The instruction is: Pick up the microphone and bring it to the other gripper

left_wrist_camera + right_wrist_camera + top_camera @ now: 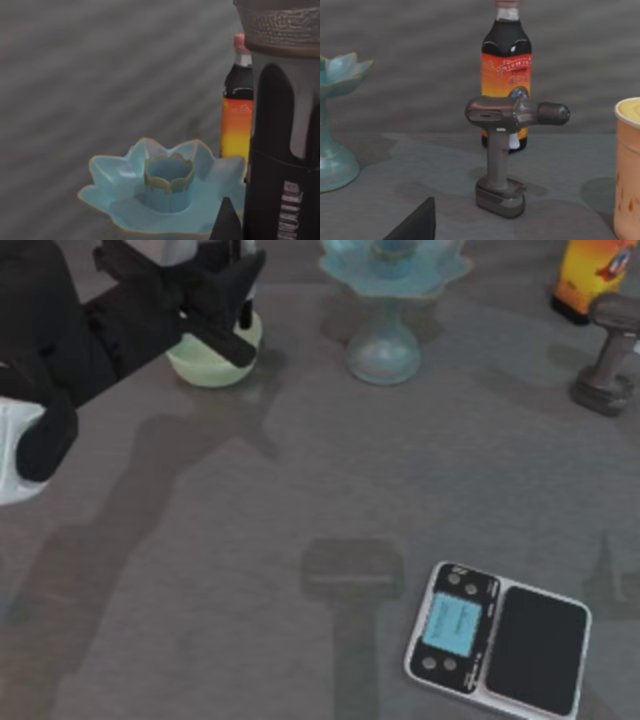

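The microphone [280,125] fills the near side of the left wrist view, standing upright with its black handle below its silver mesh head. My left gripper [215,315] hangs over the green bowl [205,365] at the table's back left and is shut on the microphone. One of its fingertips [227,220] shows beside the handle, while the other is hidden. My right arm is out of the top view. In its wrist view my right gripper [485,234] shows a single finger [417,222] far to one side, standing open with nothing in it.
A blue lotus-shaped stand [385,310] rises at the back centre. At the back right are a dark sauce bottle [595,275] and a grey dumbbell-shaped tool [608,350]. A digital scale [500,640] lies at the front right. An orange cup [627,165] edges the right wrist view.
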Available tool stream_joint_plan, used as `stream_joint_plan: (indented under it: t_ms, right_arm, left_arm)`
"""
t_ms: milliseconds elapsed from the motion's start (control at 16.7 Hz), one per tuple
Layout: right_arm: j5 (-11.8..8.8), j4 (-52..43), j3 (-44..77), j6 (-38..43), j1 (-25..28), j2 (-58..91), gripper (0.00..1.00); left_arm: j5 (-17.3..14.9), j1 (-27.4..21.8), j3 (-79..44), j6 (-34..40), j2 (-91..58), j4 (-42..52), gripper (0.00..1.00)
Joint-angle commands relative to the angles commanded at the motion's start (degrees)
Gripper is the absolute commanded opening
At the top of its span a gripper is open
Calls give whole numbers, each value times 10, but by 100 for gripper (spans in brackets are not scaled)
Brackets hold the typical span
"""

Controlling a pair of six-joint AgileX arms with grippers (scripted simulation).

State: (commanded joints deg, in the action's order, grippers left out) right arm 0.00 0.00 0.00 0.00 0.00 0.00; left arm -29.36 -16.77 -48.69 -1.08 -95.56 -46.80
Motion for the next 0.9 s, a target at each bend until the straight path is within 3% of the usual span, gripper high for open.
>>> stream_joint_plan:
  t_ms: [480,600,900]
  right_arm:
    - [0,0,0,0,0,0,100]
    - [0,0,0,0,0,0,100]
    - [0,0,0,0,0,0,100]
  left_arm:
    - [188,-176,25,4,80,22,0]
    - [205,-193,27,4,91,23,0]
    - [204,-192,25,4,89,23,0]
